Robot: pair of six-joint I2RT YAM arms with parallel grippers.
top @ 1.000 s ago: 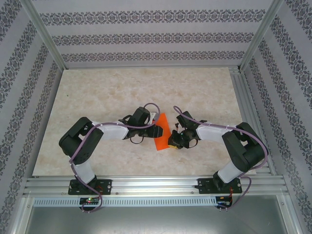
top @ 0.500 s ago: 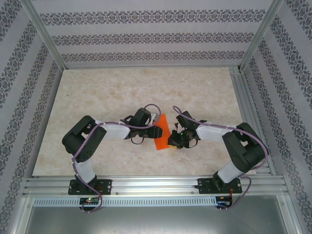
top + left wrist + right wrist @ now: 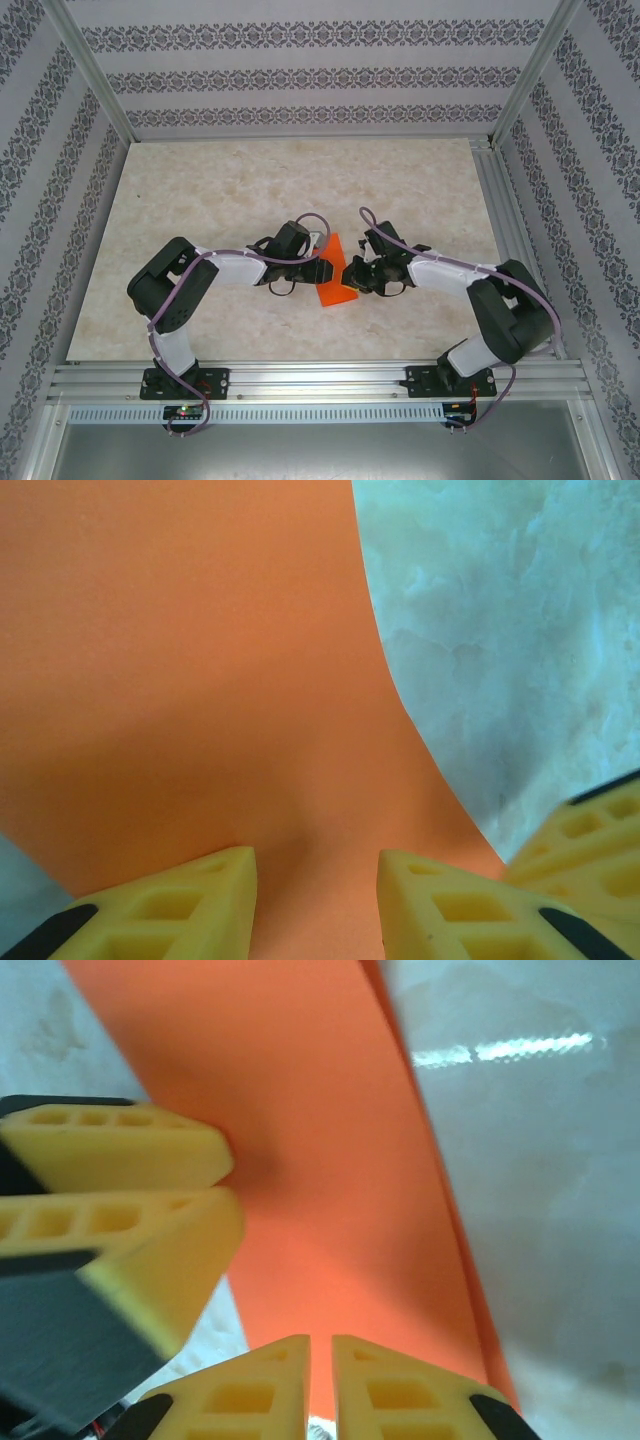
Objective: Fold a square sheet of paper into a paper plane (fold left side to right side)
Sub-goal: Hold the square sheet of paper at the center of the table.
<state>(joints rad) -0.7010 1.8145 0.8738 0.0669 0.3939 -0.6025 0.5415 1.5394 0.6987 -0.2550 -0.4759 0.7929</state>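
Two sets of fingers flank the square sheet of paper (image 3: 336, 275) mid-worktop (image 3: 250, 190). The left fingers (image 3: 235, 880) at its 9 o'clock are narrowly parted, tips on it. The right fingers (image 3: 295, 1370) at 3 o'clock are nearly closed, just above the sheet. So crowded, they could collide or crumple the sheet, skewing the crease.

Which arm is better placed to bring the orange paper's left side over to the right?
Probably left: the left gripper sits at the left side of the thin bright orange paper sheet, fingers apart; the right gripper is nearly shut at the opposite side.
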